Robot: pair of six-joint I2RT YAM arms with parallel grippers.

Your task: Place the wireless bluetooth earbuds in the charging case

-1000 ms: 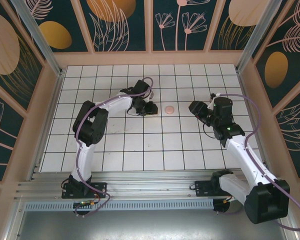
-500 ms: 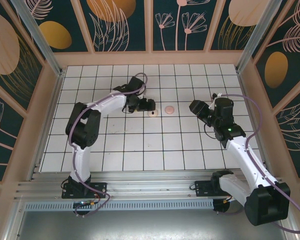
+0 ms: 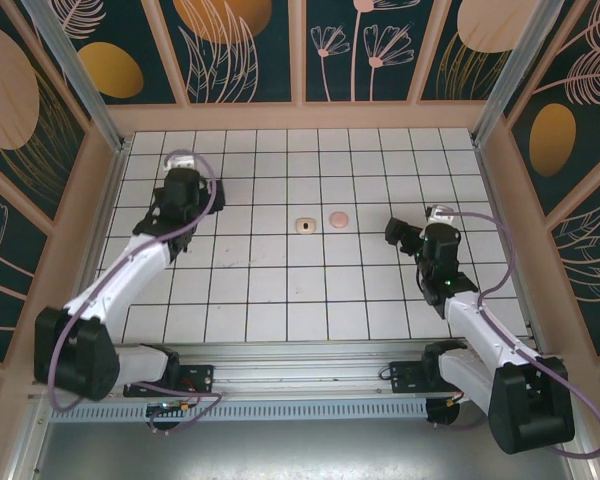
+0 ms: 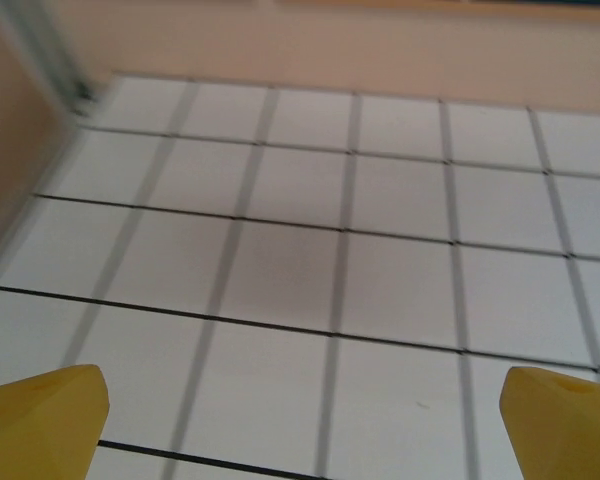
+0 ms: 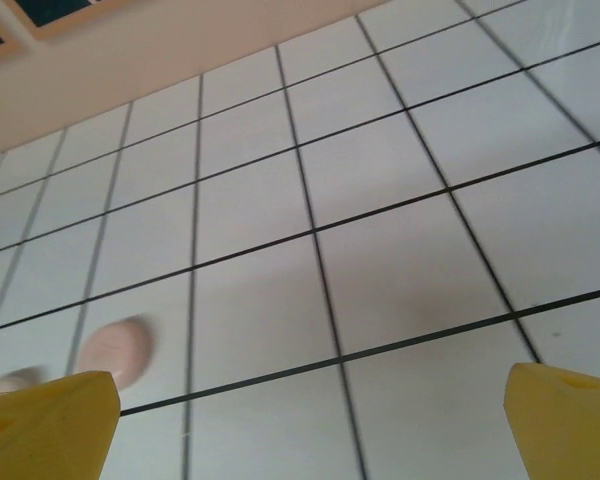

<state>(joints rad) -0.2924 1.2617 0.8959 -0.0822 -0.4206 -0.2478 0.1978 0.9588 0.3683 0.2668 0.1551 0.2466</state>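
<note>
- Top view: left arm stretched out over the far-left part of the white tiled table with black grid lines [image 3: 280, 300], forearm running up and away from its base, wrist near the left wall.
- Left gripper [image 3: 180, 175] points at the far-left corner, well apart from everything on the table.
- Right arm folded tighter, elbow out past the near right tiles. Right gripper [image 3: 396, 232] aims toward the back of the table.
- Wireless bluetooth earbuds [image 3: 304, 226]: a tiny whitish-pink bit with a dark spot, lying on a mid-table tile between the two grippers. Too small to tell one piece from two.
- Solid salmon-pink round disc [image 3: 338, 217] lies just beside it on the right, apart, with a gap between them.
- Left wrist view: two yellow fingertips [image 4: 40, 420] sit at opposite bottom corners, spread wide with nothing between them. Bare tiles and the pink wall ahead.
- Right wrist view: yellow fingertips [image 5: 40, 425] likewise spread wide apart with nothing gripped. The disc lies on the tile just above one finger. A paler bit next to it at the frame edge is partly cut off.
</note>
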